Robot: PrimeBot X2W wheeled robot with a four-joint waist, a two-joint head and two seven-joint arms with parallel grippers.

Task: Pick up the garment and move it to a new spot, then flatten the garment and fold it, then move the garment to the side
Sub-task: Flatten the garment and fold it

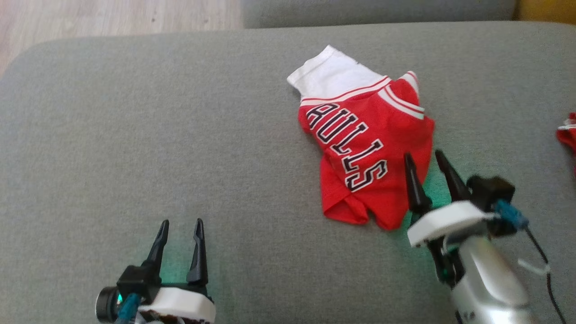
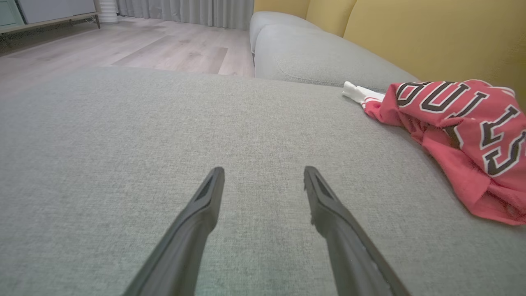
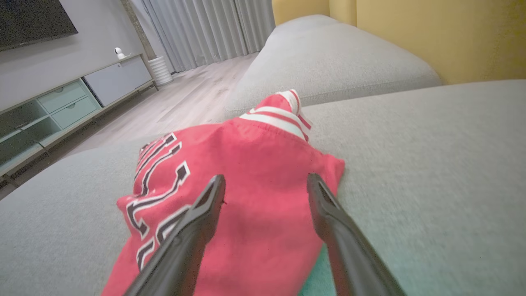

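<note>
The garment (image 1: pixel 364 144) is a small red jersey with white trim and black "BULLS" lettering, lying crumpled on the grey sofa cushion (image 1: pixel 157 135), right of centre. My right gripper (image 1: pixel 423 156) is open, its fingertips over the garment's right lower edge; in the right wrist view the red cloth (image 3: pixel 254 172) lies just under and between the two fingers of that gripper (image 3: pixel 266 177), not pinched. My left gripper (image 1: pixel 181 221) stands open at the lower left over bare cushion, well to the left of the garment. In the left wrist view that gripper (image 2: pixel 264 168) points across the cushion, with the garment (image 2: pixel 460 127) at the right.
A second red piece of cloth (image 1: pixel 568 132) shows at the cushion's right edge. Another grey cushion (image 3: pixel 328 53) and a yellow backrest (image 3: pixel 444 33) lie beyond. Wooden floor (image 2: pixel 123 45) lies past the cushion's far edge, with a low TV cabinet (image 3: pixel 61 107) across the room.
</note>
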